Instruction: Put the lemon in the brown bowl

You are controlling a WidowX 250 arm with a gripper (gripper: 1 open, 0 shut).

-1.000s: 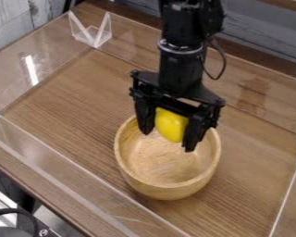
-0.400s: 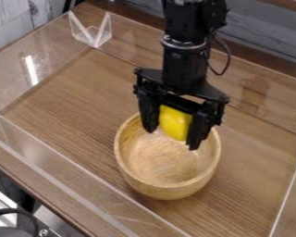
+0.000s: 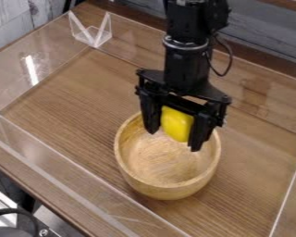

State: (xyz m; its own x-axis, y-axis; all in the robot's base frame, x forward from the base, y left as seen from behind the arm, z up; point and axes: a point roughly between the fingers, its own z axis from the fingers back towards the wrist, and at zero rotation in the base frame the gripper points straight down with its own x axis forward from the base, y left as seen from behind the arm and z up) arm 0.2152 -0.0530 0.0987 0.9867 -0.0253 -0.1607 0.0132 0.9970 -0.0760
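A bright yellow lemon [image 3: 177, 123] hangs between the black fingers of my gripper [image 3: 176, 127], which is shut on it. Directly below sits the brown bowl [image 3: 141, 179], round, light tan wood with a thick rim, on the wooden tabletop. The lemon hovers over the back half of the bowl, about level with the rim and apart from the bowl's floor. The black arm rises straight up from the gripper and hides the table behind it.
Clear acrylic walls [image 3: 40, 56] fence in the wooden work surface [image 3: 77, 102]. A small clear plastic stand [image 3: 92, 30] sits at the back left. A cable [image 3: 222, 57] hangs along the arm's right side.
The gripper, still holding the lemon, has shifted slightly to the right and a touch higher over the bowl. The bowl has not moved.
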